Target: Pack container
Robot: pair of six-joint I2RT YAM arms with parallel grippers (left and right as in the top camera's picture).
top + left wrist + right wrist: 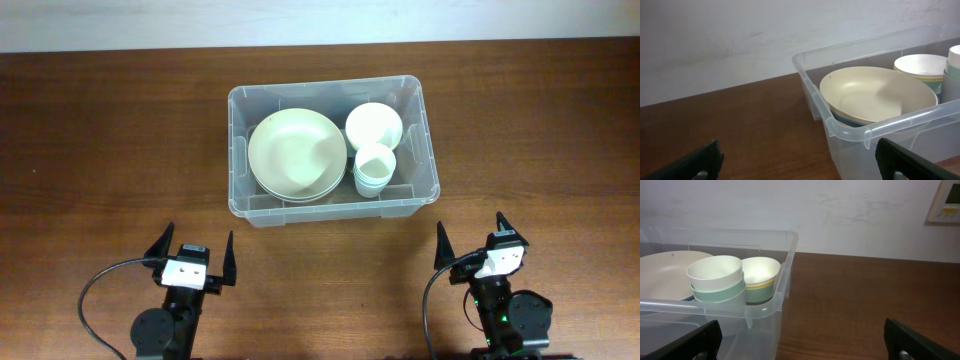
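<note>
The clear plastic container stands at the table's middle back. Inside it lie cream plates stacked on the left, a white bowl at the back right, and stacked white cups in front of it. The container also shows in the left wrist view and the right wrist view. My left gripper is open and empty at the front left, short of the container. My right gripper is open and empty at the front right.
The brown wooden table stretches to both sides of the container. A pale wall runs behind it. A white wall panel hangs at the far right.
</note>
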